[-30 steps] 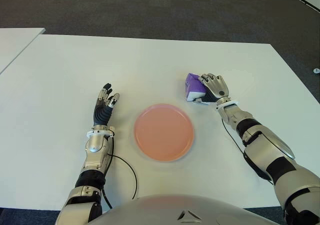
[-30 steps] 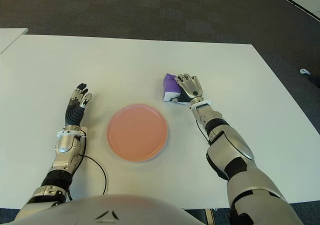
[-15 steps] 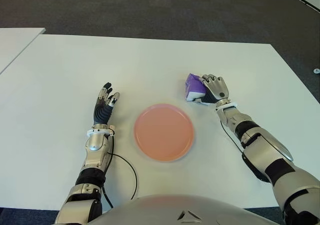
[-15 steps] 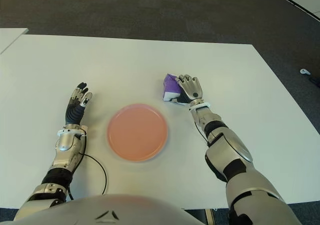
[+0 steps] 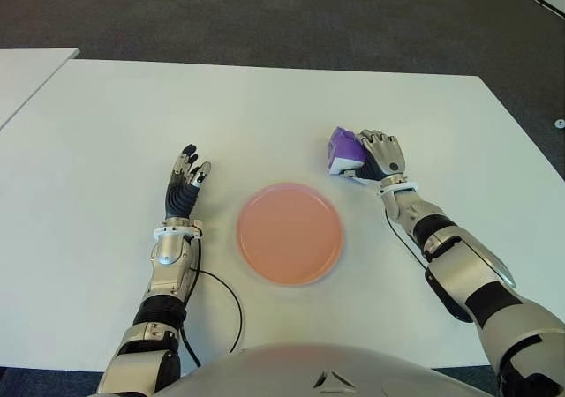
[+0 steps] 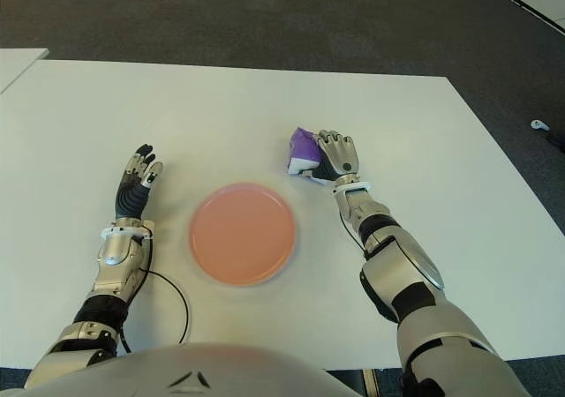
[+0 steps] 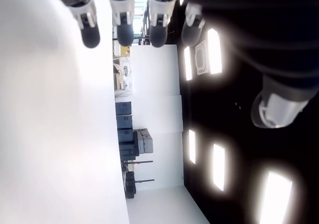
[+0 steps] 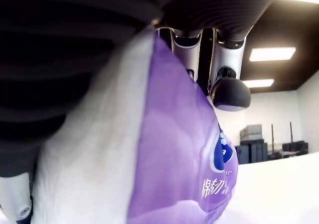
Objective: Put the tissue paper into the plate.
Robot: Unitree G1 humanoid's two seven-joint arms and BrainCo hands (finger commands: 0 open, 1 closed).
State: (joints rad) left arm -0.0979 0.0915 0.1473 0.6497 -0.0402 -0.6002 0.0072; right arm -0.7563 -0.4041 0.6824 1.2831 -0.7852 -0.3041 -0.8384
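While gripped: one tissue pack (image 5: 342, 150), one plate (image 5: 289, 232).

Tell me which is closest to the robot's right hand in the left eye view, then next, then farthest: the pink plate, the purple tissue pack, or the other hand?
1. The purple tissue pack: held in the right hand, on its plate side.
2. The pink plate: in the middle of the table, toward the robot's left of that hand.
3. The left hand: to the left of the plate, fingers open and holding nothing.
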